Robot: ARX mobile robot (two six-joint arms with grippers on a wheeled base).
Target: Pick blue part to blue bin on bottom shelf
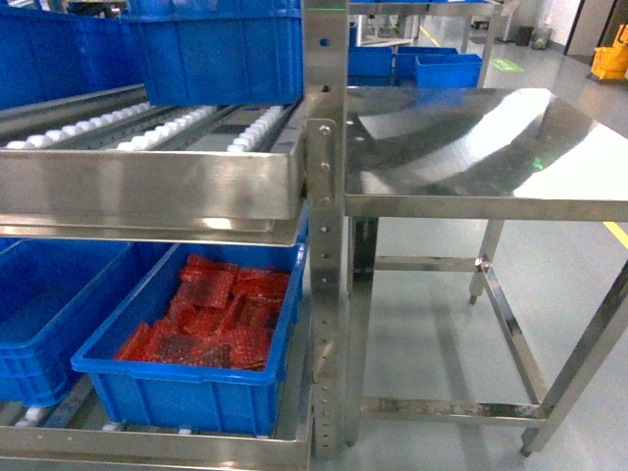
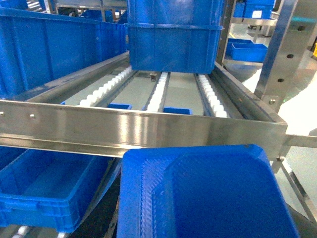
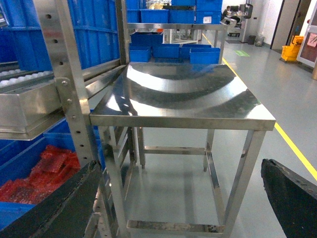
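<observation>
Right gripper (image 3: 183, 198) spread wide, nothing between its two dark fingers (image 3: 59, 208), which frame the bottom corners of the right wrist view; it faces the steel table (image 3: 198, 106). Left gripper: a dark finger partly visible beside the blue part. The left wrist view is filled along its lower edge by a blue part (image 2: 208, 193), a ribbed blue moulded piece, close against the camera; whether the jaws grip it, cannot tell. Blue part sits in front of and just below the front rail (image 2: 138, 131) of a roller shelf (image 2: 158, 94). Neither arm shows in head view. Bottom shelf (image 1: 157, 444) holds two blue bins: one (image 1: 196, 388) filled with red bagged items (image 1: 211, 314), another (image 1: 44, 314) to its left, contents not visible.
</observation>
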